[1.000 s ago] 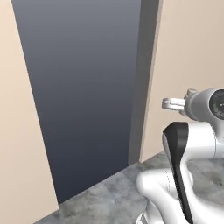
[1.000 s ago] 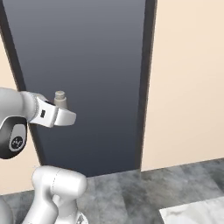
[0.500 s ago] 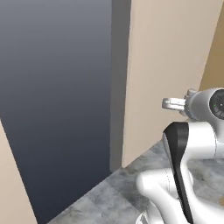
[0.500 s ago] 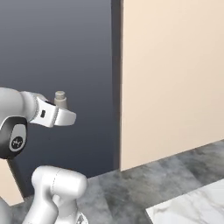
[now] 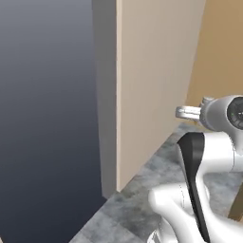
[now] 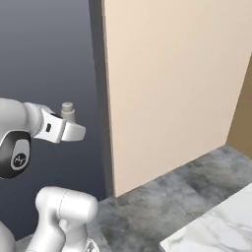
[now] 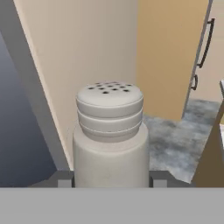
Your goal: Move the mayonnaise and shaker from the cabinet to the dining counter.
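In the hand view the shaker (image 7: 110, 135), pale grey-white with a ribbed, rounded top dotted with holes, stands upright close to the camera. My gripper (image 7: 110, 179) is shut on its lower body, one dark finger tip (image 7: 64, 179) on each side. A corner of the dining counter (image 6: 216, 229), white-grey marble, shows at the lower right of the right base view. The mayonnaise and the cabinet are out of view.
A tall dark grey panel (image 5: 47, 109) rises at the left and a beige wall (image 6: 172, 83) beside it. The floor (image 6: 192, 182) is grey stone. Beyond the shaker stands a tan wooden front (image 7: 170, 57) with dark bar handles (image 7: 206, 43).
The whole picture has slid left in both base views, so the base has moved. The arm keeps its pose and its grip on the shaker.
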Robot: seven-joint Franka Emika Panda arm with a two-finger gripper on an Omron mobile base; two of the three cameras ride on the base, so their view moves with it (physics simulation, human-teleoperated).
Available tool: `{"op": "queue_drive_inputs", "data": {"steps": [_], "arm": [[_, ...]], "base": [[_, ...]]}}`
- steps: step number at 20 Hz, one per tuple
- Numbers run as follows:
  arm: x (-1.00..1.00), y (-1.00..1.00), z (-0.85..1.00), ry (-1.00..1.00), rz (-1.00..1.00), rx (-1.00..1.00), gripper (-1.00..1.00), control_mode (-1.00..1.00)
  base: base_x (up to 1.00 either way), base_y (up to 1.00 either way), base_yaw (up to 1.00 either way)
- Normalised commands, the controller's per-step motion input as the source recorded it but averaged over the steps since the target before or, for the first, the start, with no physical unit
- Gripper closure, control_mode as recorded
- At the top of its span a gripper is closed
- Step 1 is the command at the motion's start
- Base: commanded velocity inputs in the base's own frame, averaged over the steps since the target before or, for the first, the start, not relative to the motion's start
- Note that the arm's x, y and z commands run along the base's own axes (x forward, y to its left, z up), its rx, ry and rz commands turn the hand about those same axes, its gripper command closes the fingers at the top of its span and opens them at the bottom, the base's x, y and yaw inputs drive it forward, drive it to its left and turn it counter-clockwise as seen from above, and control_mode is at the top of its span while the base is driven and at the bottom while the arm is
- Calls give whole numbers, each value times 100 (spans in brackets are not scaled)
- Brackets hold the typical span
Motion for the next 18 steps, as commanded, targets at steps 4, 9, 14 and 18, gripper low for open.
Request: {"op": "queue_drive_inputs", "data": {"steps": [4, 9, 14, 18], "arm": [[0, 0, 0, 0, 0, 0, 100, 100], [0, 0, 0, 0, 0, 0, 100, 100], [0, 0, 0, 0, 0, 0, 100, 100], [0, 0, 0, 0, 0, 0, 100, 100]], "base": [[44, 0, -48], [45, 0, -47], [46, 0, -46], [45, 0, -47]]}}
